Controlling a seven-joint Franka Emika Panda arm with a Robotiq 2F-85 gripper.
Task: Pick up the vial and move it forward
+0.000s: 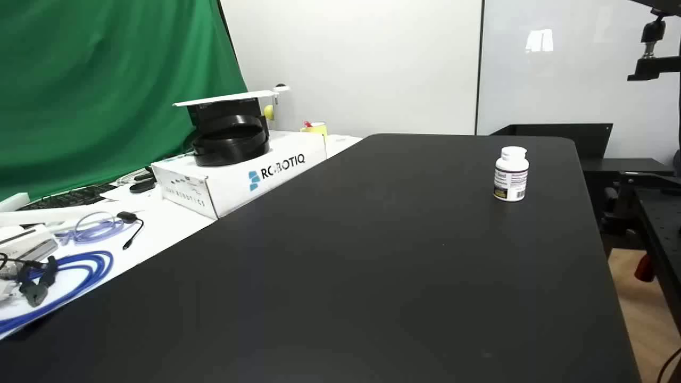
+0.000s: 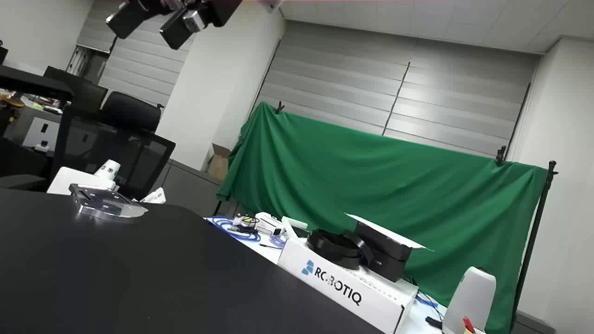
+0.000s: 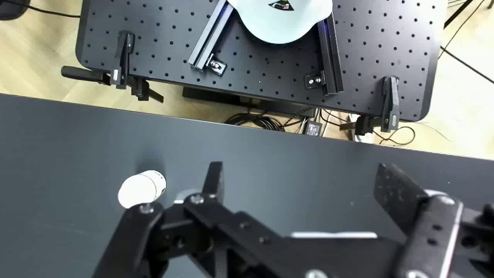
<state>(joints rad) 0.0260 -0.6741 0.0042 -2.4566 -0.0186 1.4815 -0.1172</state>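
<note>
The vial [image 1: 511, 178] is a small white bottle with a white cap and a dark label band. It stands upright on the black table [image 1: 340, 276] in an exterior view. The vial also shows in the wrist view [image 3: 142, 189], left of the left finger and apart from it. My gripper [image 3: 300, 180] is open, with nothing between its wide-spread fingers. The gripper also shows high above the table, at the top left of an exterior view [image 2: 148, 30]. The vial is out of view in that exterior view.
A white Robotiq box [image 1: 255, 170] with black items on it stands on a white side table beside the black table, near blue cables [image 1: 96, 271]. A clear plate [image 2: 109, 204] lies at the table's far edge. A perforated base plate [image 3: 262, 73] with clamps stands across a gap.
</note>
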